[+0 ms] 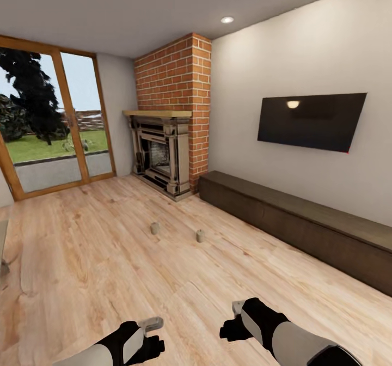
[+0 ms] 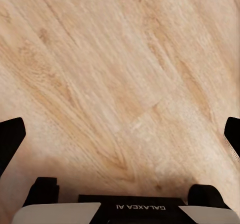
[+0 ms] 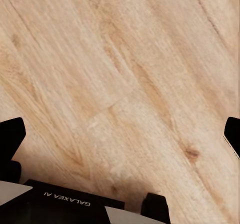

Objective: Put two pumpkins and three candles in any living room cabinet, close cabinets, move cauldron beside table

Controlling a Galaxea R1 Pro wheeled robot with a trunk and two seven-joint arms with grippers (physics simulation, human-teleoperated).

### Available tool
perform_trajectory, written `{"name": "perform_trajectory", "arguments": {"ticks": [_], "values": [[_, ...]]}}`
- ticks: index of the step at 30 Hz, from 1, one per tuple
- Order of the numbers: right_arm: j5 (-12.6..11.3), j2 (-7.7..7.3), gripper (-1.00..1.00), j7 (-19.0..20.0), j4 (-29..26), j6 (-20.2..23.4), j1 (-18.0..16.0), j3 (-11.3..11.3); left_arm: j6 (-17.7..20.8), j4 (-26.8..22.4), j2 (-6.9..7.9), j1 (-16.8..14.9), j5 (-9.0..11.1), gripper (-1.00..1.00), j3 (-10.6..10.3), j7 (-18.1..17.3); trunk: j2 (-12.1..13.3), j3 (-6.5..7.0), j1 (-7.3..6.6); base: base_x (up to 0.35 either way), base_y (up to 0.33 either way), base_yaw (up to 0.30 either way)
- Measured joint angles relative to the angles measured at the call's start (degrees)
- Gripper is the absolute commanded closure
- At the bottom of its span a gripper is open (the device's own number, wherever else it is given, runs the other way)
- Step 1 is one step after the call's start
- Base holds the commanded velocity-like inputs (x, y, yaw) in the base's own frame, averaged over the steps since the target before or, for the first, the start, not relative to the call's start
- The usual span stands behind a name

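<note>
Two short tan candles stand on the wood floor ahead, one to the left and the other to the right, well beyond both grippers. The long low dark-brown cabinet runs along the right wall under the TV, its fronts all shut. My left gripper and right gripper hang low at the near edge, far from the candles. In the wrist views the left gripper and right gripper are open, with only bare floorboards between their fingers. The pumpkins, cauldron and table are out of view.
A brick fireplace fills the far corner and glass patio doors span the back left. A black TV hangs on the right wall. A thin grey edge of something shows at the far left. Wood floor stretches ahead.
</note>
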Motion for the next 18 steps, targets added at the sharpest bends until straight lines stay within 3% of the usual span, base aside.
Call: {"name": "perform_trajectory", "arguments": {"ticks": [18], "values": [[0.04, -0.05, -1.00, 0.08, 0.00, -0.29, 0.00, 0.00, -0.01, 0.00, -0.35, -0.02, 0.01, -1.00, 0.01, 0.00, 0.00, 0.00, 0.00, 0.335, 0.008, 0.000]]}}
